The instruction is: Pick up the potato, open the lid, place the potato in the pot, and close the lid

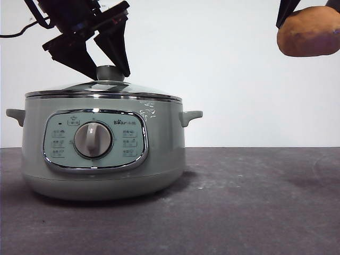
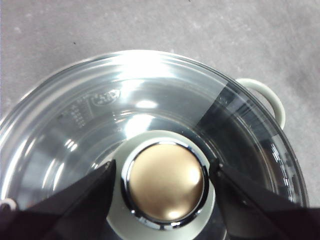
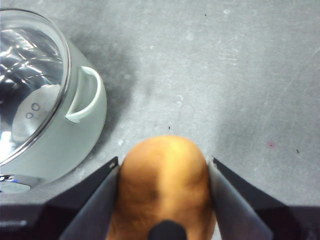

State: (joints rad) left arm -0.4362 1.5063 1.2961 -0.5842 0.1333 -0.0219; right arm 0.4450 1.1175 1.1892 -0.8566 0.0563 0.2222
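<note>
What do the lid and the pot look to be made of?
The lid looks like clear glass: the pot's inside shows through and it glints. Its rim looks like polished steel, and the knob has a shiny golden cap, probably metal. The pot has a smooth, pale green shell, either plastic or painted metal, with a chrome-like panel frame.

Pot (image 1: 159,149) panel reads, seemingly, "Bear".

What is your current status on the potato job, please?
Right gripper shut on the potato, held aloft beside the pot. Left gripper open, astride the knob of the lid. Lid still on. It's in the way of the potato.
</note>
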